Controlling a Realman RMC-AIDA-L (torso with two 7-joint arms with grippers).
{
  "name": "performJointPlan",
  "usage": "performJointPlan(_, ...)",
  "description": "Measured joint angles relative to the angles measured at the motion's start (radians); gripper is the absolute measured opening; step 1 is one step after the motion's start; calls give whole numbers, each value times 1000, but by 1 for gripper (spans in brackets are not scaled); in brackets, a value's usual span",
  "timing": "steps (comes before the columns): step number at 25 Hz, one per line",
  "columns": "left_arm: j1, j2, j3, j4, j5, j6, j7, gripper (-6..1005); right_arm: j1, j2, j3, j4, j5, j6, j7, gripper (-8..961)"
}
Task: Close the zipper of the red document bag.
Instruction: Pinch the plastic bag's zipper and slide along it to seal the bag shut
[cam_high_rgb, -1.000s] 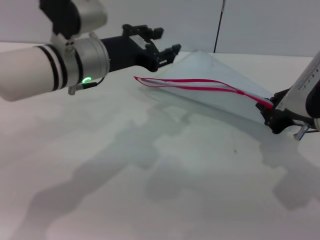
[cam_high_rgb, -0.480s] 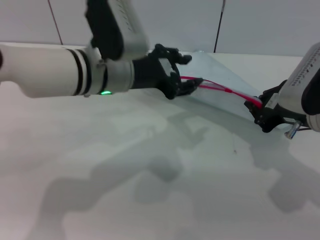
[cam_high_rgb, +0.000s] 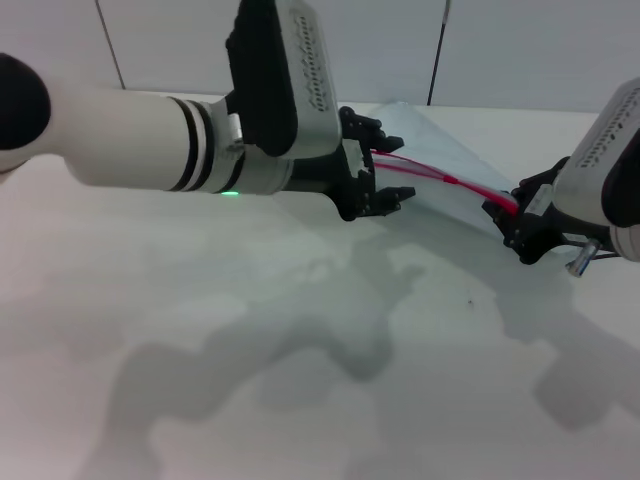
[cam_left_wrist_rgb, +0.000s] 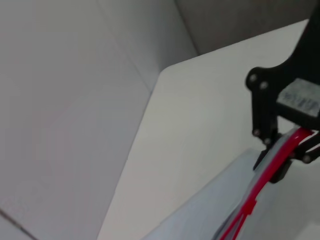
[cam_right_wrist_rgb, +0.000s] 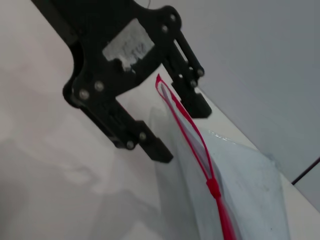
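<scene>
A plain white bench (cam_high_rgb: 300, 380) meets a pale panelled wall (cam_high_rgb: 520, 50). On it the red document bag (cam_high_rgb: 440, 160) lies propped, zipper (cam_high_rgb: 440, 178) uppermost. The left hand (cam_high_rgb: 383, 180) straddles one zipper end, fingers apart; the right hand (cam_high_rgb: 512, 222) is clamped on the other.

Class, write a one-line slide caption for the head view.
Left gripper reaches the zipper end of the bag; right gripper holds the other end.
</scene>
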Motion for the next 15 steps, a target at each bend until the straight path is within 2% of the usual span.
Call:
performJointPlan(5, -11, -7, 9, 34, 77, -18, 0, 553, 0, 1, 0, -3, 0, -3, 1, 49)
performJointPlan(11, -6, -51, 6, 67, 205, -24, 0, 554, 2, -1, -1, -5, 0, -11, 2, 49)
performJointPlan(15, -4, -63, 12, 74, 222, -24, 13, 554, 6, -1, 0, -6, 0, -16, 2, 50)
